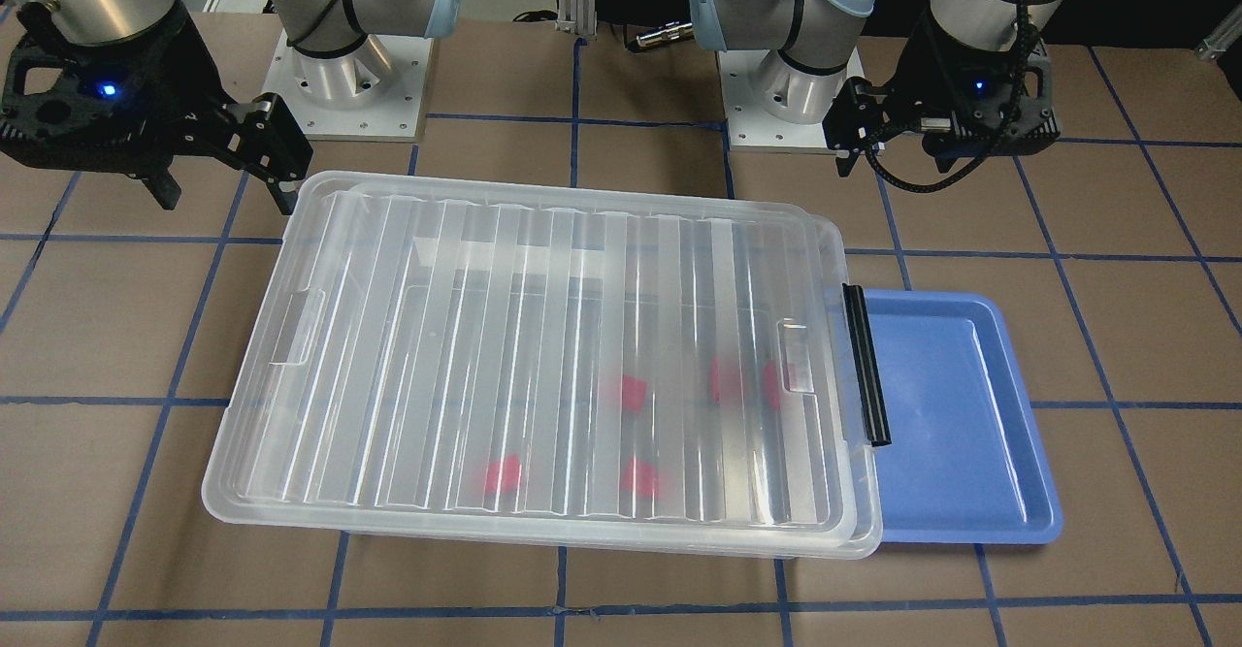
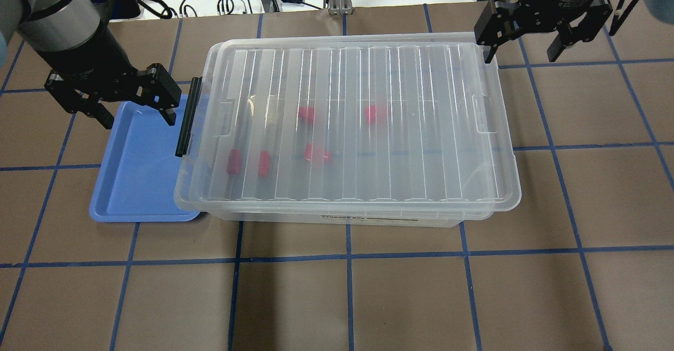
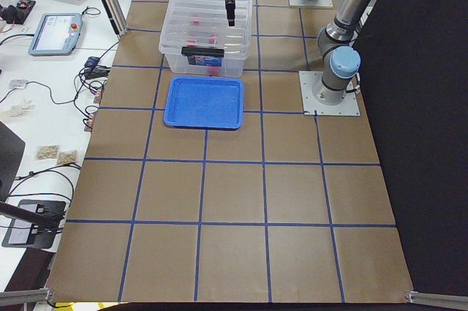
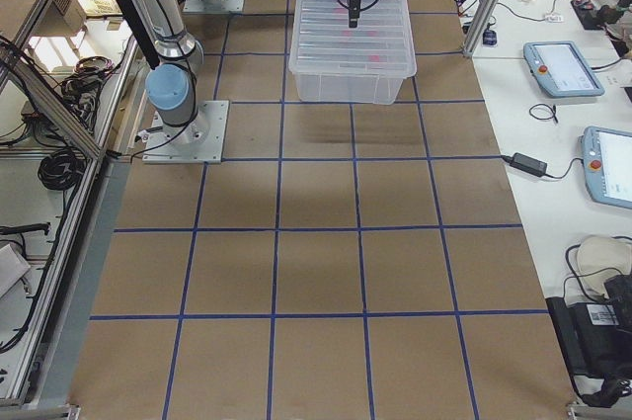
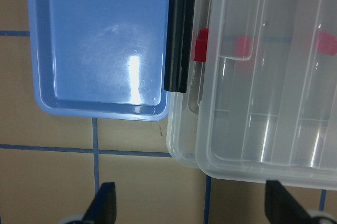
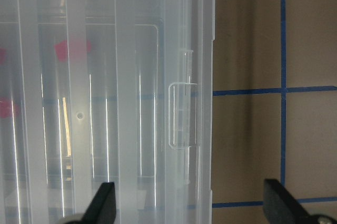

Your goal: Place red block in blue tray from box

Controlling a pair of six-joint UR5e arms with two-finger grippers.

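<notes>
Inside box (image 2: pixel 337 218), red block (image 2: pixel 233 161) (under lid (image 2: pixel 421 130)) apart from left gripper (image 2: pixel 139 122).

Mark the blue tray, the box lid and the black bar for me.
blue tray (image 2: pixel 138 169): overhead view, bare floor.
box lid (image 2: pixel 421 130): overhead view, ribbed top.
black bar (image 2: pixel 189 117): overhead view, mid-length.

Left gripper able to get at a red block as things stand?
Probably not. The lid still covers the box, with all the red blocks under it; the open left gripper hovers over the blue tray beside it.
</notes>
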